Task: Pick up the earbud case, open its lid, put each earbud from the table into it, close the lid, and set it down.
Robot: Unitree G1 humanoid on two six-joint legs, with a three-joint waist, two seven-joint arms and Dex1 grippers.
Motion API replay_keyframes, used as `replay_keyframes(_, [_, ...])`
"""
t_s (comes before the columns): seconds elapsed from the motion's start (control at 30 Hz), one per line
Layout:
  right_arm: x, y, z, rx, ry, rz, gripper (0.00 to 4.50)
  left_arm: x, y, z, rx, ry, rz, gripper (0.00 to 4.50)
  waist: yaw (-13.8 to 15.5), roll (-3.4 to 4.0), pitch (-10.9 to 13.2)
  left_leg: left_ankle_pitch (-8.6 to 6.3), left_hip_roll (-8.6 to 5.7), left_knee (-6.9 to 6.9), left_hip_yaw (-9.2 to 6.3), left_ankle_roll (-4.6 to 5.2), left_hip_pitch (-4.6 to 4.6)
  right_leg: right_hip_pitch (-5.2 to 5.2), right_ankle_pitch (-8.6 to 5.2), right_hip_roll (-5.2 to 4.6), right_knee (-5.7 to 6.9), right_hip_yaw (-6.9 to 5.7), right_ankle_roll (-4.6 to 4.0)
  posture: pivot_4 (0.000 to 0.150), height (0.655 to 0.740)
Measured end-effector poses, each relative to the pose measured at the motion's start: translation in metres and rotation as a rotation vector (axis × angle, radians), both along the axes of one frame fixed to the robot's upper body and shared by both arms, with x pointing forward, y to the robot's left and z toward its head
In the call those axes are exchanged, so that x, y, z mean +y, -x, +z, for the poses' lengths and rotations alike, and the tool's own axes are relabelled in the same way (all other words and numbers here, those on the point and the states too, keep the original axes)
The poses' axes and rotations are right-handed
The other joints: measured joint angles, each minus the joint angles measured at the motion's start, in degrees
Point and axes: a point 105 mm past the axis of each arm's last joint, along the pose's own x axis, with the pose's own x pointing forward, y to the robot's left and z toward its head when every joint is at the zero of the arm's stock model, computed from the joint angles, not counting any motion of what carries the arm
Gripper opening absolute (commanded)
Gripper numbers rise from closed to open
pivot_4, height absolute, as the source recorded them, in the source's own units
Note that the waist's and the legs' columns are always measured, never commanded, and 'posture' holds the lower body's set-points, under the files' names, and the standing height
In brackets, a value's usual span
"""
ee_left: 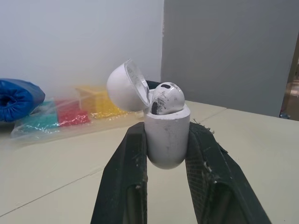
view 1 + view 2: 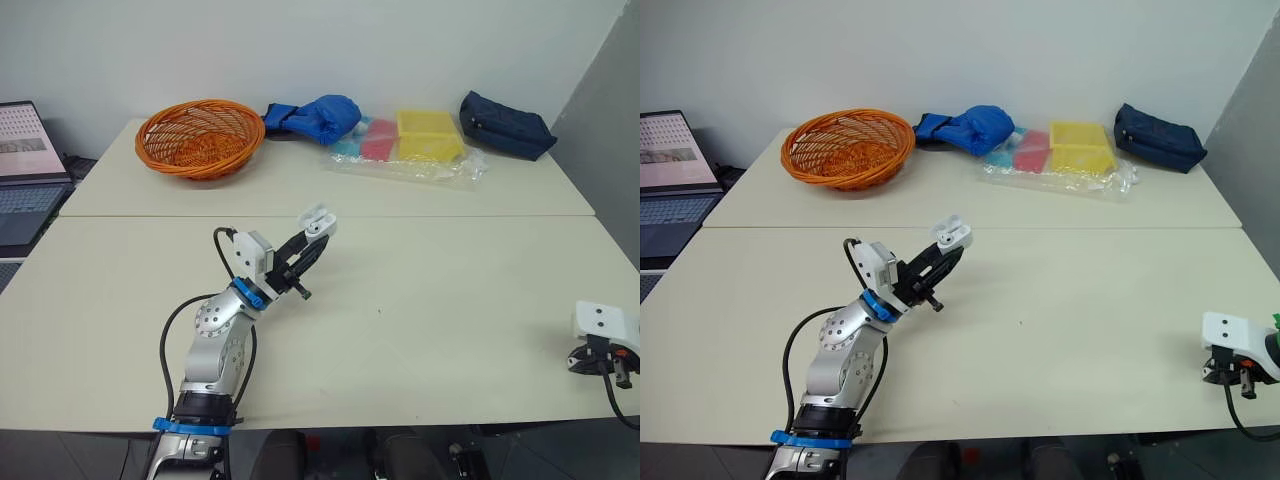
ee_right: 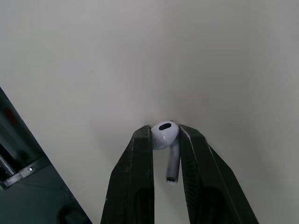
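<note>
Head view, left gripper [image 2: 314, 238]: raised above the table [image 2: 450, 300], clamped on the case [image 2: 320, 218].
Head view, right gripper [image 2: 600, 362]: low at the near right edge of the table; what it holds is too small to see here.
Left wrist view: the left fingers [image 1: 124, 177] press both sides of the case; the lid [image 1: 126, 86] stands open; one earbud [image 1: 166, 98] sits inside, its stem hidden.
Right wrist view: the right fingers [image 3: 138, 177] pinch the second earbud [image 3: 164, 134] by its head, close over the table.

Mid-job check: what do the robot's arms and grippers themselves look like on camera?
The left arm is silver metal with blue rings and a looping black cable; a white housing sits behind the left gripper. The right gripper has a matching white block. Each gripper has two long, tapering black fingers, scuffed pale at the edges.
</note>
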Motion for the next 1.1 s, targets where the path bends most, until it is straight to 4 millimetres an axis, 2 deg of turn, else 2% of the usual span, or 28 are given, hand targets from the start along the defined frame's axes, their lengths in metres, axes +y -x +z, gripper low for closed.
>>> replay_keyframes(0.37, [-0.004,-0.022,0.001,-0.104,0.030,0.008,0.41,-0.007,0.006,0.010,-0.014,0.002,-0.006,0.73,-0.1,-0.07,0.0,0.00,-0.03,0.10,0.08,0.00,0.33,0.32,-0.13,-0.04,0.02,0.16,-0.26,0.150,0.7400])
replay_keyframes(0.57, [-0.008,-0.022,0.002,-0.117,0.025,-0.015,2.46,-0.006,0.006,0.010,-0.001,-0.006,-0.003,0.73,0.0,-0.08,0.0,0.00,-0.02,0.07,0.05,0.00,0.33,0.33,-0.14,-0.04,0.01,0.10,-0.27,0.150,0.7400])
replay_keyframes(1.03, [-0.012,-0.017,0.000,-0.109,0.030,-0.008,2.46,-0.006,0.005,0.009,0.004,-0.004,0.005,0.73,0.3,-0.09,0.0,0.00,-0.02,0.02,-0.01,0.00,0.31,0.35,-0.17,-0.04,0.00,0.01,-0.30,0.150,0.7400])
replay_keyframes(1.1, [-0.011,-0.016,0.000,-0.107,0.034,-0.004,2.10,-0.006,0.005,0.009,0.006,-0.004,0.006,0.73,0.3,-0.09,0.0,0.00,-0.02,0.02,-0.02,0.00,0.31,0.35,-0.17,-0.04,-0.01,0.00,-0.30,0.150,0.7400])
